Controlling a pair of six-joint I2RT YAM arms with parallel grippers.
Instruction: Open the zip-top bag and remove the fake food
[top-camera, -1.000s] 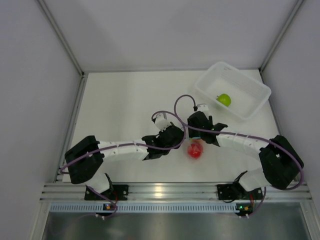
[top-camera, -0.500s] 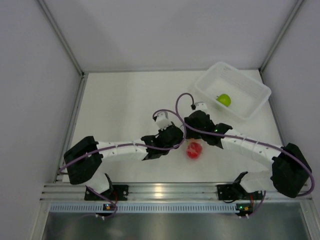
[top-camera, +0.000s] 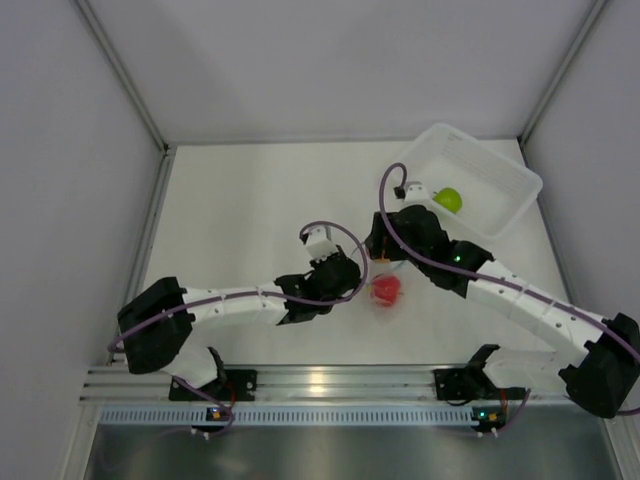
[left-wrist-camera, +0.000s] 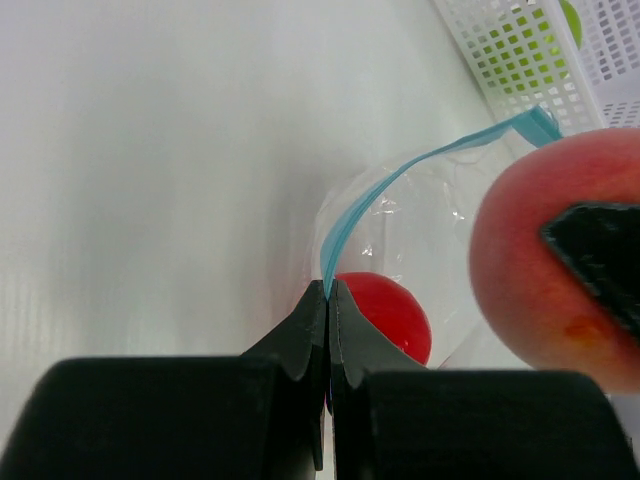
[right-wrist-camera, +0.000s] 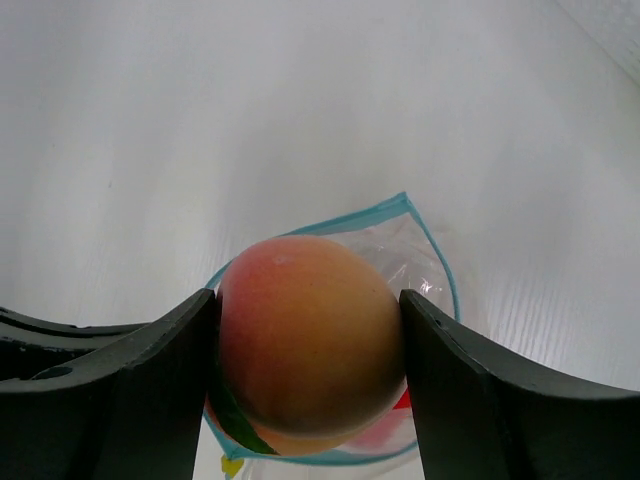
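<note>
My left gripper (left-wrist-camera: 328, 290) is shut on the light blue zip strip of the clear zip-top bag (left-wrist-camera: 430, 200), pinching one lip of its open mouth. A red fruit (left-wrist-camera: 385, 315) lies inside the bag; from above it shows at the table's middle (top-camera: 386, 290). My right gripper (right-wrist-camera: 308, 300) is shut on the orange-peach fruit (right-wrist-camera: 310, 340), held just above the bag's mouth (right-wrist-camera: 425, 260). In the top view the right gripper (top-camera: 385, 252) hangs just beyond the red fruit, the left gripper (top-camera: 352, 283) beside it on the left. A lime green fruit (top-camera: 447, 199) rests in the bin.
A translucent white rectangular bin (top-camera: 516, 210) stands at the back right, close behind the right wrist. White walls with metal posts close the table on the left, back and right. Purple cables loop above both wrists.
The right arm has stretched out and swung toward the back, carrying the orange-peach fruit up from the bag. The left gripper has held on to the zip strip and shifted slightly.
</note>
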